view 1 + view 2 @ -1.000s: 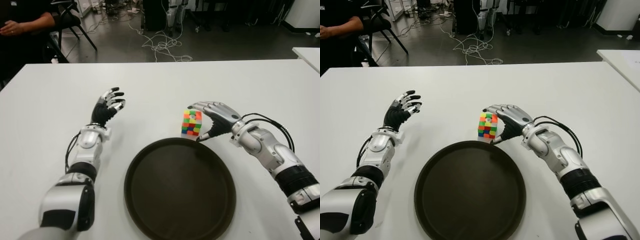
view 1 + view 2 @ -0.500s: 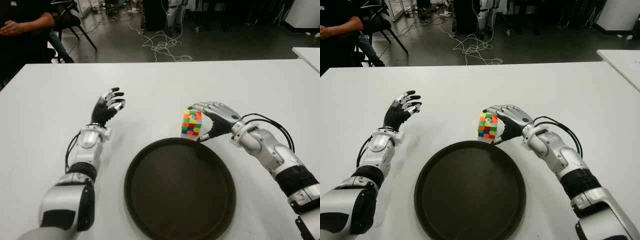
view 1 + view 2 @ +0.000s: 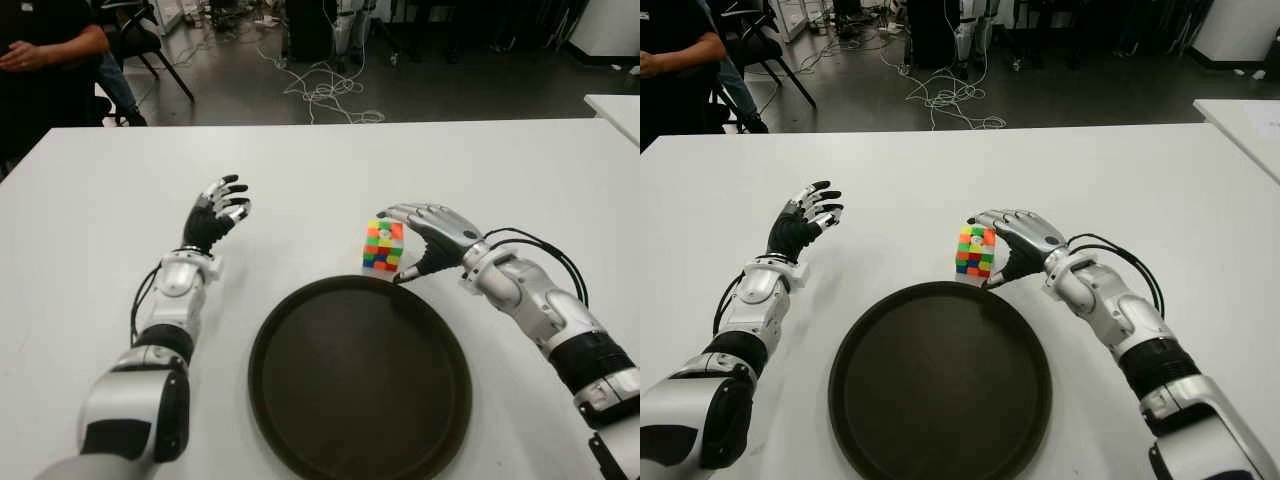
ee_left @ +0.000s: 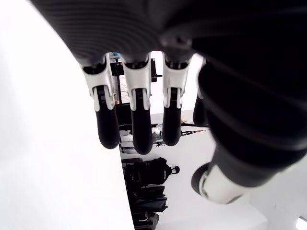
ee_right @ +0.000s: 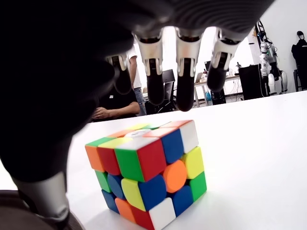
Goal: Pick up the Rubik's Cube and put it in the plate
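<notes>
The cube (image 3: 383,246) stands on the white table (image 3: 520,170), just beyond the far rim of the plate (image 3: 360,378) and a little right of the plate's middle. It sits flat on the tabletop with a scrambled mix of green, yellow, red, orange, blue and white squares showing. It is outside the plate, close to the rim.

The right hand (image 3: 428,238) is just right of the cube, palm turned toward it. Its fingers (image 5: 185,88) arch over the cube's top without gripping; in the right wrist view their dark tips hang above the upper face with a clear gap. The thumb (image 3: 408,269) reaches down on the near right side of the cube, close to the plate's rim; whether it touches the cube I cannot tell. The hand holds nothing.

The plate is dark, round and shallow, lying near the table's near edge between the two arms.

The left hand (image 3: 216,213) shows well to the left of the cube and plate, raised with its fingers (image 4: 136,122) loosely spread and holding nothing.

Beyond the table, cables (image 3: 318,85) lie on the floor, and a seated person (image 3: 45,55) is at far left.
</notes>
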You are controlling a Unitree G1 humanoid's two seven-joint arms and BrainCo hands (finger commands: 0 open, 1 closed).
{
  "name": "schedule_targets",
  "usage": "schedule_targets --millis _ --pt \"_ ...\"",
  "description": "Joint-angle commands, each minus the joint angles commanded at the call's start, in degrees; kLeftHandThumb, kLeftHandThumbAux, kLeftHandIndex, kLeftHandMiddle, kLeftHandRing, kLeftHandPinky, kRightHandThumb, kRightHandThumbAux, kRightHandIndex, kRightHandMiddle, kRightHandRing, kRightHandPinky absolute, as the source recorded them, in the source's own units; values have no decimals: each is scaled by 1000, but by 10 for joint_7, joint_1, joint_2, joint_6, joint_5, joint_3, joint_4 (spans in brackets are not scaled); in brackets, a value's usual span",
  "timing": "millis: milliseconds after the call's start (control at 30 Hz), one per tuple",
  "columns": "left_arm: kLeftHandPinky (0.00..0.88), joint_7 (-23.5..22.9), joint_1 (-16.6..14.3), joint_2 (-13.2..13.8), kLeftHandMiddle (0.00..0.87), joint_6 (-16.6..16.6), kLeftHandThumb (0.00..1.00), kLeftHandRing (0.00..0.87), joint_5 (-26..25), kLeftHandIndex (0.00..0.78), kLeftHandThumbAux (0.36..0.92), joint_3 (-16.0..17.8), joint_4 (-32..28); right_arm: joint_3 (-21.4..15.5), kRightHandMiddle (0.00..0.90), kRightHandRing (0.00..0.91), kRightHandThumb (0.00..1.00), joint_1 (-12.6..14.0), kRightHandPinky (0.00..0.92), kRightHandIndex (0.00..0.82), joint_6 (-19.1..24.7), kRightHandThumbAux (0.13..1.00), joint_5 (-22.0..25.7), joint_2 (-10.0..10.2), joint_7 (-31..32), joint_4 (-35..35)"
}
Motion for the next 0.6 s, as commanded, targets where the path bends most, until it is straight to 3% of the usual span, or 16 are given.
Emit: schedule_targets --millis 600 --pt "322 -13 0 -2 248 -2 95 272 -8 185 786 5 -1 24 194 193 0 -23 170 153 9 739 -17 21 -44 47"
